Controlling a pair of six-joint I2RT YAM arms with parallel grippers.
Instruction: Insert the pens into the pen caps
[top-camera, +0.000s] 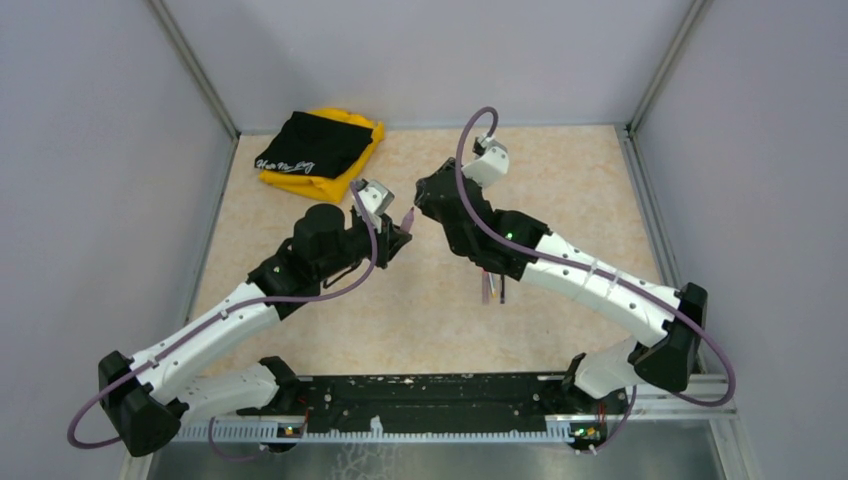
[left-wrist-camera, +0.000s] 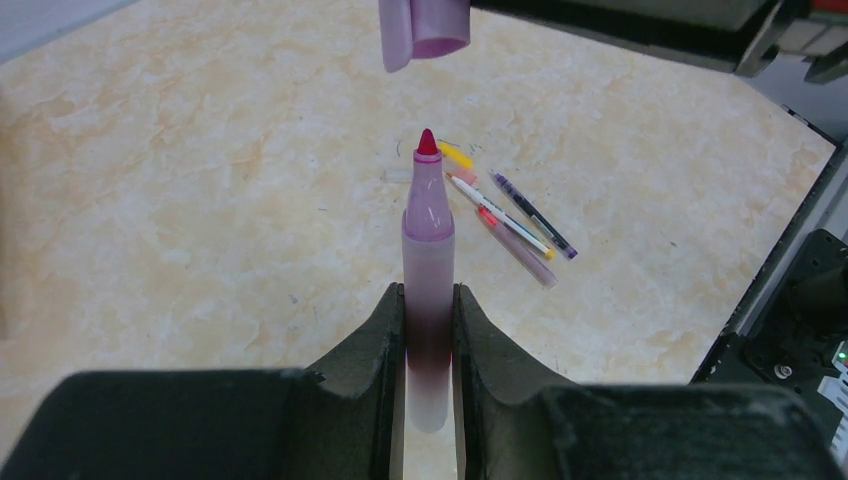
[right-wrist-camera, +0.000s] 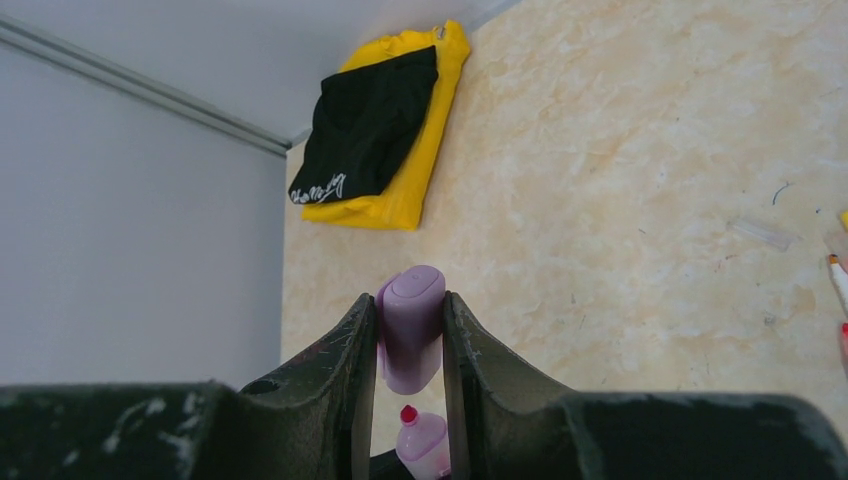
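Red-tipped lilac pen in the left hand, lilac cap just beyond its tip, apart.

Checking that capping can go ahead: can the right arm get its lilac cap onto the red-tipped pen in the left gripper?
Probably yes. The stubby lilac plastic cap in the right gripper hangs just off the red tip of the lilac pen in the left gripper, open end towards it, only air between.

Found only white script lettering on the black garment, upper left of frame; too small to read.
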